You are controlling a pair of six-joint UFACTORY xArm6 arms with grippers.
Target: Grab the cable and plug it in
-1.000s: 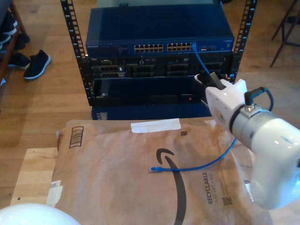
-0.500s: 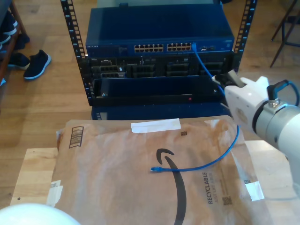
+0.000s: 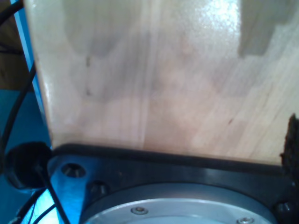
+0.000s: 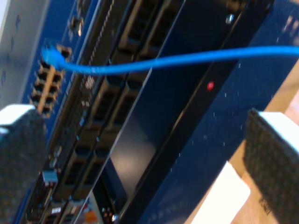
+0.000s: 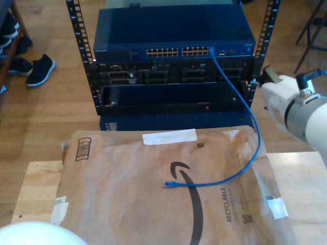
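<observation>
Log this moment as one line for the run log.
second gripper: open, facing rack | cable: one end plugged into switch, free plug on paper bag, ungrasped

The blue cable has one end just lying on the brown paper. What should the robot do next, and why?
Probably bring my second gripper, which is open, down toward the loose plug on the paper bag. The cable is plugged into the switch at one end, while the other lies free and ungrasped.

bright blue cable (image 5: 244, 127); dark blue switch (image 5: 173, 35) with yellow-tan ports; brown paper mailer (image 5: 153, 189) with black smile logo; white arm (image 5: 301, 115)
</observation>
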